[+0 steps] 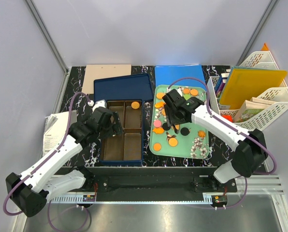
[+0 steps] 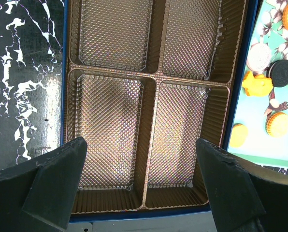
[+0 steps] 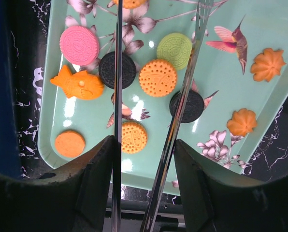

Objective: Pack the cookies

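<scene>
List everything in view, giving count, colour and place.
cookies: many, mostly orange, with one pink, one green and two black seen from the right wrist, on the tray
boxed cookie: one, orange, far right compartment
mint-green tray: one, floral print, right of the box
blue box: one, brown insert, table centre
blue lid: one, behind the box
blue sheet: one, behind the tray
beige board: one, far left
notebook: one, white, left edge
file racks: a few, white, far right
yellow folder: one, in the racks
table: one, black marble
tongs: one, metal, between the right fingers
left arm, right arm: white and black
left fingers: black, open over the box
right fingers: black, part open around the tongs above the tray
</scene>
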Tool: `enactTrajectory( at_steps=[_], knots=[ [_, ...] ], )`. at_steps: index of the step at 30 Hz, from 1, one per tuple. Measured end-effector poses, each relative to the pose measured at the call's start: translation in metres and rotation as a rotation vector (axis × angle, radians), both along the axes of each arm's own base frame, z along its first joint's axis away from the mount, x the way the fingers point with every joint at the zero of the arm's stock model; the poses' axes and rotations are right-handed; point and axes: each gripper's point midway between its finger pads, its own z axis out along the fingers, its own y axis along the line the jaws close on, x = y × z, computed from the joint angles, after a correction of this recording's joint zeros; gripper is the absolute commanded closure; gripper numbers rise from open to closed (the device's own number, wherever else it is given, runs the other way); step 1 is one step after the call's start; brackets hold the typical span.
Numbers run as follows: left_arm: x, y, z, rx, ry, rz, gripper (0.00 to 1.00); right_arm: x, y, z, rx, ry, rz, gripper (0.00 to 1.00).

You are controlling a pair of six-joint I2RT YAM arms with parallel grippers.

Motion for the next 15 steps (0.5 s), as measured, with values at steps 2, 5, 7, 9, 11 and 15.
enactTrajectory(
  at_steps=[2,5,7,9,11,15],
  knots=[
    [0.0001,0.0,0.0001,0.0,0.0,0.001,0.01,-0.0009,0.0029,-0.0021,-0.002,0.004,0.008,0.46],
    [0.0003,-0.0003,0.0002,-0.002,-0.001,0.0,0.01,-0.0008,0.0048,-0.0023,0.0,0.002,0.013,0.47],
    [0.001,-0.0009,0.0006,-0.004,-0.004,0.0,0.01,0.0009,0.0059,-0.0015,0.004,-0.006,0.013,0.5],
    [0.0013,-0.0011,0.0009,-0.005,-0.006,0.0,0.01,0.0016,0.0063,-0.0012,0.004,-0.009,0.015,0.53],
    [0.0012,-0.0015,0.0006,-0.006,-0.004,-0.002,0.01,0.0019,0.0064,-0.0012,0.004,-0.01,0.016,0.57],
    [0.0023,-0.0038,0.0001,-0.011,-0.002,-0.006,0.01,0.0019,0.0053,-0.0013,0.001,-0.013,0.013,0.76]
  ],
)
